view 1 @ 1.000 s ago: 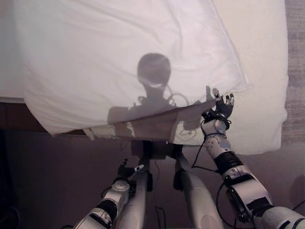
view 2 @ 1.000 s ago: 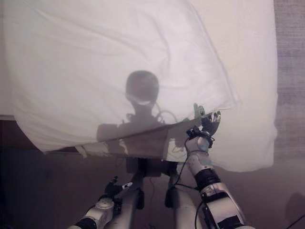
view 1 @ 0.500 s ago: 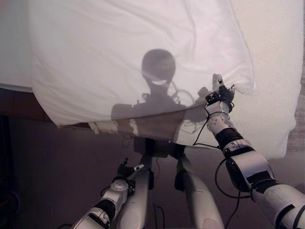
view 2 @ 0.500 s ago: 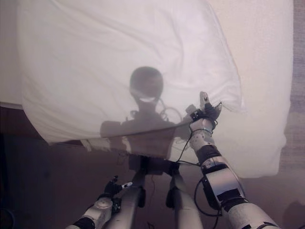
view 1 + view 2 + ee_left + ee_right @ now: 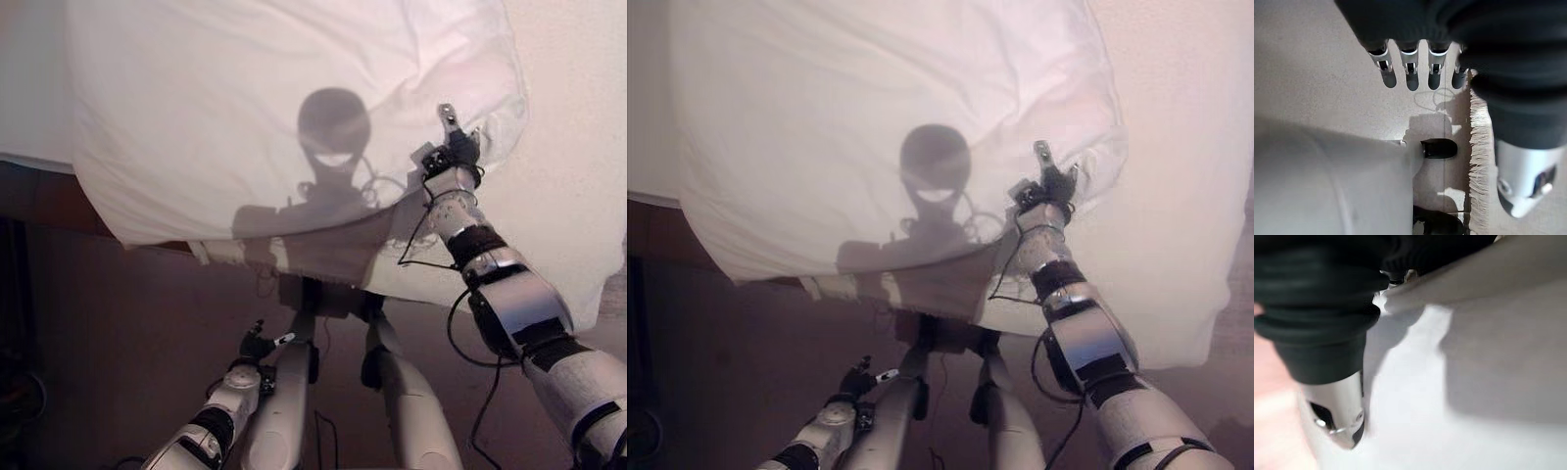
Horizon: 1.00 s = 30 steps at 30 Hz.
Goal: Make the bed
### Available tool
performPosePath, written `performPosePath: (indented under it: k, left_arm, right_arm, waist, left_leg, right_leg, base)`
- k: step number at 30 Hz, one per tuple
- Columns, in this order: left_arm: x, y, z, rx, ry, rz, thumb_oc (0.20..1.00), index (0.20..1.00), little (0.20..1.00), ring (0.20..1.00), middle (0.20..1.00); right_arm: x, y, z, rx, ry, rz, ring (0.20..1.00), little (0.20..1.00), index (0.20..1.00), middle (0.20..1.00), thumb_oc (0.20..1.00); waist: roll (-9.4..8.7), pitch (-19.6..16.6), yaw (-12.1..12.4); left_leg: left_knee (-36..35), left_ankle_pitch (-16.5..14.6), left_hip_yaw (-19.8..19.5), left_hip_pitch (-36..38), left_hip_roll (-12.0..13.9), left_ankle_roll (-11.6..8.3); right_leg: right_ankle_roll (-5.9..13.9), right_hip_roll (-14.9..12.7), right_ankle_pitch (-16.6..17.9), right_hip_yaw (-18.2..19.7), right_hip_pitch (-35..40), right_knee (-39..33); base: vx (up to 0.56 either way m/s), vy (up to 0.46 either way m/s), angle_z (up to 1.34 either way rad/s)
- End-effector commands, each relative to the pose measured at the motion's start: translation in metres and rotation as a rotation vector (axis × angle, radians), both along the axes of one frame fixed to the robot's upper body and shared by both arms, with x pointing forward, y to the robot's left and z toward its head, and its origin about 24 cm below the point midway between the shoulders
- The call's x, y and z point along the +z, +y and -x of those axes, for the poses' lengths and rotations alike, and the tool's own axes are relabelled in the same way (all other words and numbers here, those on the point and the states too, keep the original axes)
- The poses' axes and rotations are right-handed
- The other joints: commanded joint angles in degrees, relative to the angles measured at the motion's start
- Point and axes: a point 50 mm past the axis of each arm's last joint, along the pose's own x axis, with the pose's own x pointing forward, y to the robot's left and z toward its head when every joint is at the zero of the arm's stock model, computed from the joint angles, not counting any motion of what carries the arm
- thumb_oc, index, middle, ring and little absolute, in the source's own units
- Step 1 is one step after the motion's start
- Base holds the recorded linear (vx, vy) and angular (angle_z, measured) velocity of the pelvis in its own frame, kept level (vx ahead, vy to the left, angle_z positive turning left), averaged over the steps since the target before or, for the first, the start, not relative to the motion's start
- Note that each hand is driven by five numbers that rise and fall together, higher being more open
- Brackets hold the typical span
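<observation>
A puffy white duvet [image 5: 245, 108] lies across the bed and hangs over its near edge. My right hand [image 5: 453, 157] is at the duvet's near right corner, fingers open against the bunched cloth and thumb pointing up. The right wrist view has a fold of that white cloth [image 5: 1459, 279] drawn tight against the hand. The cream sheet [image 5: 568, 147] of the mattress lies bare to the right of the corner. My left hand [image 5: 257, 348] hangs low by the floor, away from the bed, with straight fingers [image 5: 1410, 73] holding nothing.
A dark bed frame [image 5: 39, 201] shows under the duvet at the left. The floor [image 5: 118, 333] before the bed is brown. The bed cover's fringed edge [image 5: 1479, 147] hangs over the floor.
My right hand has moved farther over the bed with the duvet's corner, which now bunches and folds back. The camera has shifted a little. The left hand has stayed put.
</observation>
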Motion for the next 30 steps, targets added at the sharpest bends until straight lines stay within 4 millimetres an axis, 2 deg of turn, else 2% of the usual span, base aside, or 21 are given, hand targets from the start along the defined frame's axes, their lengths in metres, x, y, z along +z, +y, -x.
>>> performPosePath:
  k: [1,6,11,16,17,18,19,22,26,30]
  left_arm:
    - [-0.005,0.007,0.007,-0.034,0.029,-0.051,1.000,1.000,1.000,1.000,1.000]
    - [0.008,-0.009,-0.007,-0.070,-0.048,-0.023,1.000,1.000,1.000,1.000,1.000]
    - [0.015,-0.018,-0.013,-0.076,-0.089,0.003,1.000,1.000,1.000,1.000,1.000]
    - [0.020,-0.023,-0.017,-0.055,-0.115,0.027,1.000,1.000,1.000,1.000,1.000]
    - [0.021,-0.023,-0.017,-0.050,-0.119,0.033,1.000,1.000,1.000,1.000,1.000]
    - [0.021,-0.024,-0.017,-0.046,-0.121,0.040,1.000,1.000,1.000,1.000,1.000]
    - [0.021,-0.024,-0.017,-0.039,-0.123,0.046,1.000,1.000,1.000,1.000,1.000]
    - [0.019,-0.024,-0.014,-0.023,-0.109,0.059,1.000,1.000,1.000,1.000,1.000]
    - [0.016,-0.024,-0.012,0.007,-0.094,0.080,1.000,1.000,1.000,1.000,1.000]
    - [0.020,-0.026,-0.014,0.014,-0.119,0.117,1.000,1.000,1.000,1.000,1.000]
  right_arm:
    - [0.065,0.009,0.000,0.032,-0.113,0.252,1.000,1.000,1.000,1.000,1.000]
    - [0.062,0.007,-0.001,-0.018,-0.008,0.387,1.000,1.000,1.000,1.000,1.000]
    - [0.058,-0.013,0.001,-0.086,0.030,0.313,1.000,1.000,1.000,1.000,1.000]
    - [0.052,-0.021,0.003,-0.123,0.032,0.264,1.000,1.000,1.000,1.000,1.000]
    - [0.051,-0.021,0.003,-0.127,0.026,0.248,0.937,0.937,0.937,0.937,0.937]
    - [0.050,-0.023,0.003,-0.131,0.024,0.243,0.586,0.586,0.586,0.586,0.586]
    - [0.048,-0.022,0.003,-0.131,0.016,0.219,0.200,0.200,0.200,0.200,0.200]
    - [0.043,-0.014,0.003,-0.097,-0.029,0.143,0.200,0.200,0.200,0.200,0.200]
    - [0.043,0.016,0.004,0.005,-0.188,-0.078,0.200,0.200,0.200,0.200,0.200]
    - [0.051,0.044,0.018,0.127,-0.396,-0.172,0.200,0.200,0.200,0.200,0.200]
  waist:
    - [-2.45,-0.5,0.4]
    - [-2.34,-0.5,1.1]
    - [-2.04,-0.5,2.0]
    - [-1.53,-0.5,2.6]
    - [-1.31,-0.5,2.7]
    - [-1.22,-0.5,2.8]
    - [-0.97,-0.5,2.9]
    - [-1.07,-0.5,2.9]
    - [-1.70,-0.5,2.4]
    - [-2.83,-0.5,0.8]
  left_leg:
    - [0.1,-3.7,3.4,1.0,-2.9,-1.81]
    - [0.5,-2.9,1.8,-2.3,-3.2,-1.62]
    - [0.8,-2.3,-0.4,-6.1,-3.5,-1.83]
    - [3.8,-2.8,-1.9,-11.6,-4.2,-1.62]
    - [4.3,-2.8,-2.3,-12.9,-4.2,-1.64]
    - [4.7,-2.8,-2.5,-13.8,-4.3,-1.68]
    - [5.0,-2.8,-2.7,-14.5,-4.4,-1.76]
    - [4.9,-2.7,-2.9,-14.7,-4.3,-2.03]
    - [5.4,-3.3,-2.3,-13.6,-4.0,-1.99]
    - [6.4,-4.1,-0.9,-11.1,-3.9,-1.81]
  right_leg:
    - [4.76,-2.5,2.1,4.3,1.3,2.6]
    - [4.39,-2.6,1.5,3.2,-1.3,3.7]
    - [4.32,-3.1,0.4,0.9,-3.9,4.8]
    - [3.97,-3.7,-0.5,-0.7,-8.1,7.0]
    - [3.97,-3.8,-0.7,-1.0,-9.0,7.3]
    - [3.94,-3.9,-0.7,-1.2,-9.6,7.5]
    - [3.90,-4.0,-0.9,-1.5,-10.0,7.6]
    - [3.92,-4.1,-0.8,-1.8,-10.2,7.4]
    - [3.96,-3.9,-0.4,-1.1,-9.3,6.7]
    - [4.14,-3.6,0.4,0.4,-6.8,6.2]
  base:
    - [0.00,0.000,0.00]
    - [-0.02,-0.025,0.07]
    - [-0.01,-0.031,0.24]
    - [-0.02,0.004,0.18]
    - [0.00,0.000,0.00]
    - [0.00,0.000,0.00]
    - [0.00,0.000,0.00]
    - [0.00,0.010,0.01]
    - [-0.01,0.038,0.00]
    - [-0.02,0.062,-0.02]
